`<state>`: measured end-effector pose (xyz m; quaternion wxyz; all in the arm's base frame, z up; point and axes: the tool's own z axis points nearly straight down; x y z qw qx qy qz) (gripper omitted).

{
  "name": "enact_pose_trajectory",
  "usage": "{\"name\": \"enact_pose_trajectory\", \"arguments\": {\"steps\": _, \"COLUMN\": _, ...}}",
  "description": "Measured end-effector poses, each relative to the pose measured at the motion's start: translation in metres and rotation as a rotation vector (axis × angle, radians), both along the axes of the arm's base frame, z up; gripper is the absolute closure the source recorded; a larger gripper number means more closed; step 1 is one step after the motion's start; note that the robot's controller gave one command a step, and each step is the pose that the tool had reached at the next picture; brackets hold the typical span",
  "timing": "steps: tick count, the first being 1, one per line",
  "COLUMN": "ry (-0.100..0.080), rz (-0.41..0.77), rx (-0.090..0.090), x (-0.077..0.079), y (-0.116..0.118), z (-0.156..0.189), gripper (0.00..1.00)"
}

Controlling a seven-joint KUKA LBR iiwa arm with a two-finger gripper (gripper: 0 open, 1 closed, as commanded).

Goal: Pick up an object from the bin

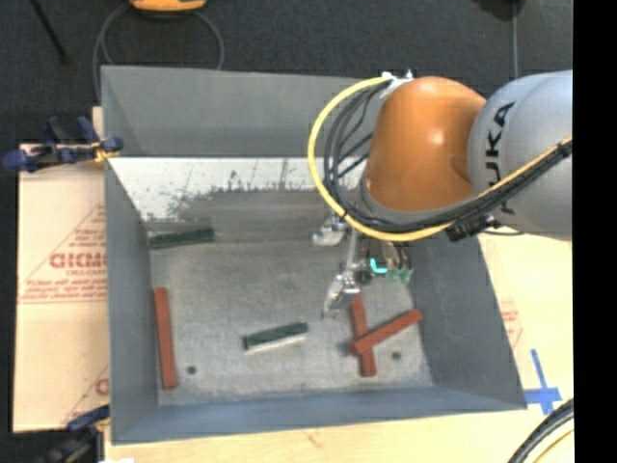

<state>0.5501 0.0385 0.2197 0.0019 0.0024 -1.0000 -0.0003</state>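
My gripper (338,294) hangs low in the right half of the bin, under the arm's orange cover. Its tip is just above the upper end of a red stick (362,340) that lies nearly lengthwise on the floor. A second red stick (393,328) lies slanted across the first, and the two form a cross. To the left of the gripper, a short green stick (276,337) rests flat in the middle of the floor. I see nothing held in the gripper.
Another green stick (180,238) lies by the back wall at the left. A long red stick (165,338) runs along the left wall. The arm's orange cover and yellow cable hide the bin's back right corner.
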Motion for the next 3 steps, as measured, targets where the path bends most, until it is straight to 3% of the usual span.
{"name": "enact_pose_trajectory", "arguments": {"steps": 1, "ry": -0.007, "rz": -0.001, "rx": 0.001, "x": 0.002, "y": 0.000, "z": 0.004, "gripper": 0.00}}
{"name": "enact_pose_trajectory", "arguments": {"steps": 2, "ry": -0.012, "rz": -0.034, "rx": 0.001, "x": -0.018, "y": 0.017, "z": -0.052, "gripper": 0.00}}
{"name": "enact_pose_trajectory", "arguments": {"steps": 3, "ry": -0.007, "rz": 0.109, "rx": 0.000, "x": 0.006, "y": 0.035, "z": -0.139, "gripper": 1.00}}
